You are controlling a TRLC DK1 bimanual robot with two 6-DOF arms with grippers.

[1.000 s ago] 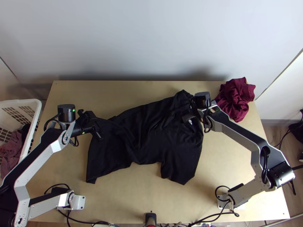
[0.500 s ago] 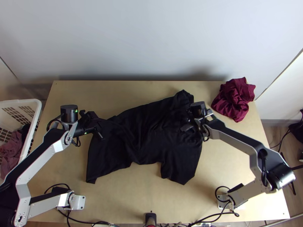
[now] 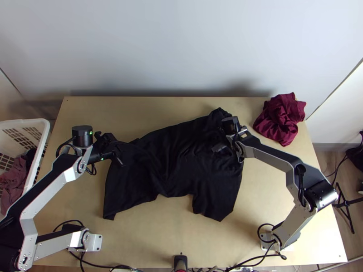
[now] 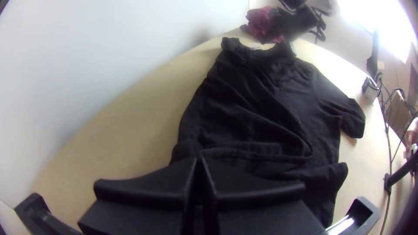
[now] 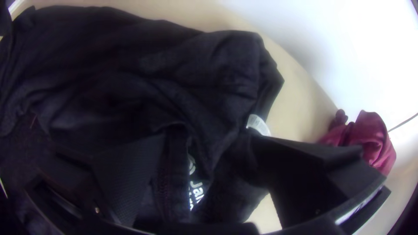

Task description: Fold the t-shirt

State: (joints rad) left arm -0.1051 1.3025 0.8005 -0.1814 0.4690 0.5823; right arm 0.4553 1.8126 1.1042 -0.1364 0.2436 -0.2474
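The black t-shirt (image 3: 181, 158) lies unevenly on the table, its left part wrinkled, one sleeve toward the near edge. My left gripper (image 3: 122, 148) is at the shirt's left end; in the left wrist view the gripper (image 4: 199, 160) is shut on the t-shirt (image 4: 261, 104), with creases running from its fingertips. My right gripper (image 3: 221, 144) stands over the collar end. In the right wrist view that gripper (image 5: 209, 161) is open, its fingers wide apart above the t-shirt (image 5: 109, 87), with a white neck print between them. The far shoulder part is bunched.
A crumpled dark red cloth (image 3: 281, 119) lies at the table's far right corner. A white basket (image 3: 44, 136) with clothes stands off the left edge. Bare wood (image 3: 159, 231) runs along the near side, where cables lie.
My right gripper has moved left and slightly toward the near edge over the collar end. The left gripper has barely shifted, and the shirt lies about as before.
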